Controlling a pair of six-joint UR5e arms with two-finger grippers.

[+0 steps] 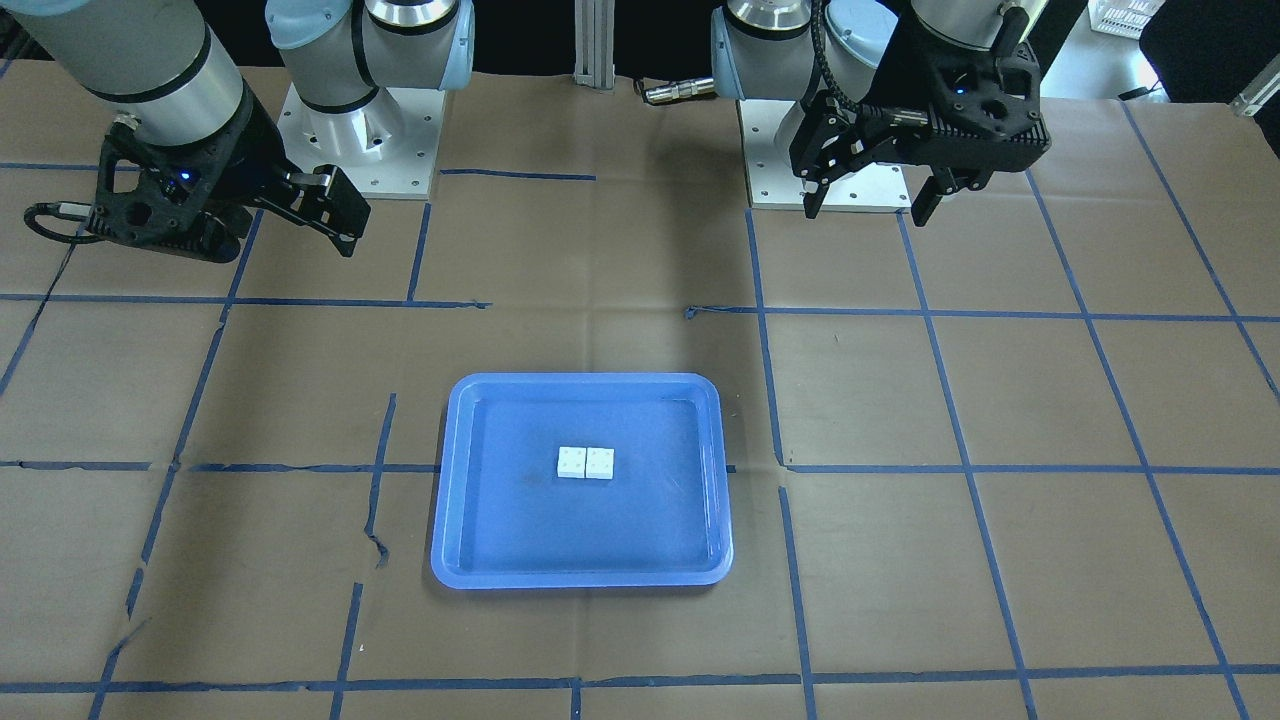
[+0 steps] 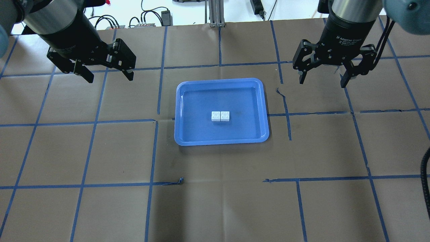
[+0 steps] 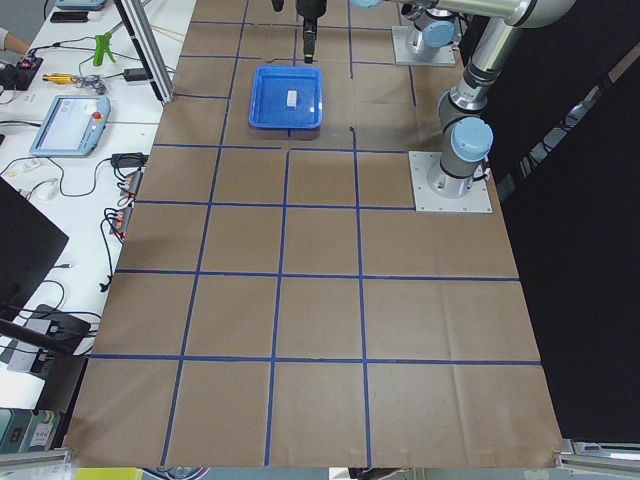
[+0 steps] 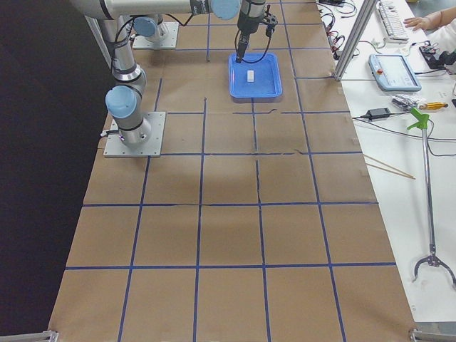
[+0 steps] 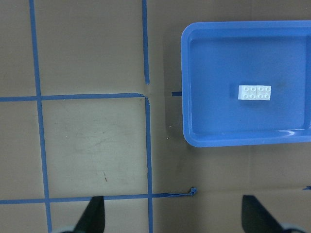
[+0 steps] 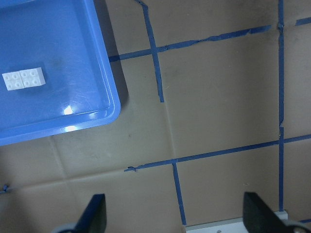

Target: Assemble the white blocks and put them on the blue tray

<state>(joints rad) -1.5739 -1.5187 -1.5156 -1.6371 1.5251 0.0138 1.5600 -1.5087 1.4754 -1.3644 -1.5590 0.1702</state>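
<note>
The two white blocks (image 1: pixel 585 462) sit side by side, touching, studs up, near the middle of the blue tray (image 1: pixel 580 381). They also show in the overhead view (image 2: pixel 220 116) on the tray (image 2: pixel 220 80). In the left wrist view the blocks (image 5: pixel 255 92) and tray (image 5: pixel 185 87) are at the upper right. In the right wrist view the blocks (image 6: pixel 23 79) and tray (image 6: pixel 111 77) are at the upper left. My left gripper (image 2: pixel 109 76) is open and empty, left of the tray. My right gripper (image 2: pixel 322 82) is open and empty, to its right. Both hang above the table.
Brown paper with a blue tape grid covers the table. The arm bases (image 1: pixel 360 130) (image 1: pixel 810 160) stand at the robot's side. An aluminium post (image 2: pixel 215 13) stands at the far edge. A bench with a tablet (image 3: pixel 70 122) and cables stands along one side of the table.
</note>
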